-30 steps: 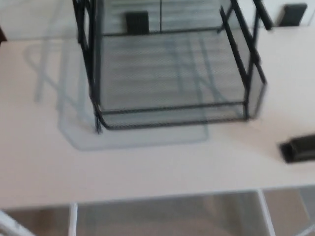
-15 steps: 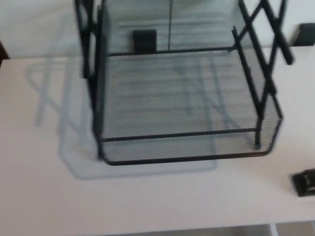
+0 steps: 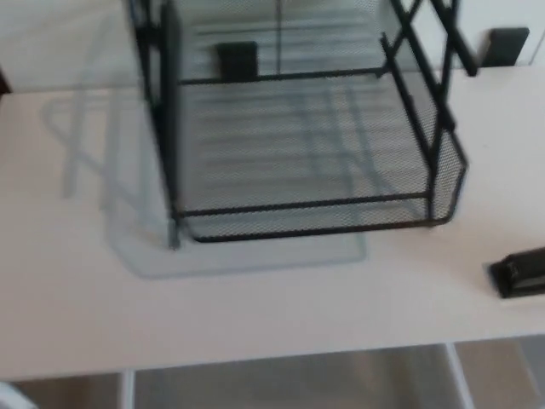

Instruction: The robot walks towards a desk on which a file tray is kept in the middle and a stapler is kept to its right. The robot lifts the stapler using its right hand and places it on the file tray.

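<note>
Black mesh file tray point(image 3: 298, 226) mid-desk point(image 3: 77, 307), stapler point(image 3: 519, 273) at right edge

Camera shifted: desk point(image 3: 255, 315) front edge higher in frame, more stapler point(image 3: 519, 273) visible.

Black stapler point(image 3: 519, 273) — seemingly flat — right of mesh tray point(image 3: 306, 223).

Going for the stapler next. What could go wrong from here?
The stapler is partly cut off at the picture's right edge, so a grasp may be poorly aimed. It lies close to the front edge of the desk; a nudge might push it off. The tray has tall side bars that the carried stapler could clip.
</note>
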Controlling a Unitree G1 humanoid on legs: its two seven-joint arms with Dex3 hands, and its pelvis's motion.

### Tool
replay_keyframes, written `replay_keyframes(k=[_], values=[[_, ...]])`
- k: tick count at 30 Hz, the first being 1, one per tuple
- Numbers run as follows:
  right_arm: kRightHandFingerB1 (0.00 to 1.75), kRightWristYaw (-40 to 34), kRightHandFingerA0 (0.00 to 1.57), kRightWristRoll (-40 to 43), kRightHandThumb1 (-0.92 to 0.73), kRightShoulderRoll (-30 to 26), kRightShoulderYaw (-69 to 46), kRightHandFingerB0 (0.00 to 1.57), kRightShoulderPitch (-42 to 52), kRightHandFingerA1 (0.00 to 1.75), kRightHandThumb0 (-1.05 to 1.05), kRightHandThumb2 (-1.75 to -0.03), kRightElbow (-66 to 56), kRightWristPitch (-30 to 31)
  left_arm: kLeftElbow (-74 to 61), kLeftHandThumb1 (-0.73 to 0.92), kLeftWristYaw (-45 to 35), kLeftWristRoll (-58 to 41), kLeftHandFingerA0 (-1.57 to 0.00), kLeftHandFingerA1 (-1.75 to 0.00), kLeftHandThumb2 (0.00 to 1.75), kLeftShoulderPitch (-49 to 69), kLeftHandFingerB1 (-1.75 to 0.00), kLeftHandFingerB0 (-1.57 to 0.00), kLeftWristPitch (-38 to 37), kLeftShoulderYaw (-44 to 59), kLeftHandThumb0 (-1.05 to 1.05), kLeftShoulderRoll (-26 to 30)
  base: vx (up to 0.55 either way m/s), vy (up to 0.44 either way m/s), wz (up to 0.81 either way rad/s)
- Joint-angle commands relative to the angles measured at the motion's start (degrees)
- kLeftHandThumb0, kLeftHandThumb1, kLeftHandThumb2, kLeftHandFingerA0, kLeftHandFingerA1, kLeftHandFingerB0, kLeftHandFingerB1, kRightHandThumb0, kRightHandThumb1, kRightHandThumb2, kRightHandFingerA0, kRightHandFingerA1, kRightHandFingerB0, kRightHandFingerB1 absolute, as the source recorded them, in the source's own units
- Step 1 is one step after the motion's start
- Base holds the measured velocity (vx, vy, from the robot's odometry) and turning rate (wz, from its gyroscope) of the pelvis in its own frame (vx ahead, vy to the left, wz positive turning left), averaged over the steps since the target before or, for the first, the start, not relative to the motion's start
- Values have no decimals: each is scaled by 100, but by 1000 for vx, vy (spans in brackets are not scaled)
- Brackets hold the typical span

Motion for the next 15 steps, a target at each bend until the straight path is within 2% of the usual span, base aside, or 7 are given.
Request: replay_keyframes(k=[1, 7, 8, 9, 10, 13, 15], values=[[18, 93, 19, 36, -63, -68, -20, 0, 52, 38, -51, -58, -243, 214, 24, 66, 29, -4, -22, -53, 96, 12, -45, -12, 12, 28, -69, 75, -77, 142, 0], [13, 222, 18, 30, -62, -199, -67, 0, 218, 37, -49, -60, -444, 244, 22, 66, -30, -39, -21, -53, 95, 35, -44, -11, -51, 71, -70, 67, -49, 31, 3], [13, 216, 19, 16, -46, -212, -64, 0, 194, 49, -60, -79, -392, 257, 24, 66, -31, -29, -18, -51, 95, 48, -44, -10, -68, 66, -71, 59, 0, 0, 0], [13, 198, 19, -4, -46, -216, -54, 0, 150, 49, -60, -79, -299, 273, 28, 66, -34, -10, -18, -51, 95, 53, -44, -10, -84, 52, -71, 61, 0, 0, 0], [15, 241, 21, 49, -63, -214, -96, 0, 196, 37, -53, -59, -386, 333, 29, 66, -22, 8, -17, -50, 95, 58, -44, -10, -100, 37, -71, 53, 5, -99, 3], [17, 121, 23, -262, -64, -321, 126, 0, 81, 35, -53, -59, -306, 279, 13, 67, 6, -4, -22, -52, 95, 83, -44, -10, -107, 48, -70, 37, -45, -124, 0], [16, 112, 16, -84, -46, -220, 30, 0, -27, 47, -56, -79, -79, 226, -3, 67, 16, -8, -23, -54, 97, 98, -44, -10, -100, 55, -69, 31, -17, -277, -8]])
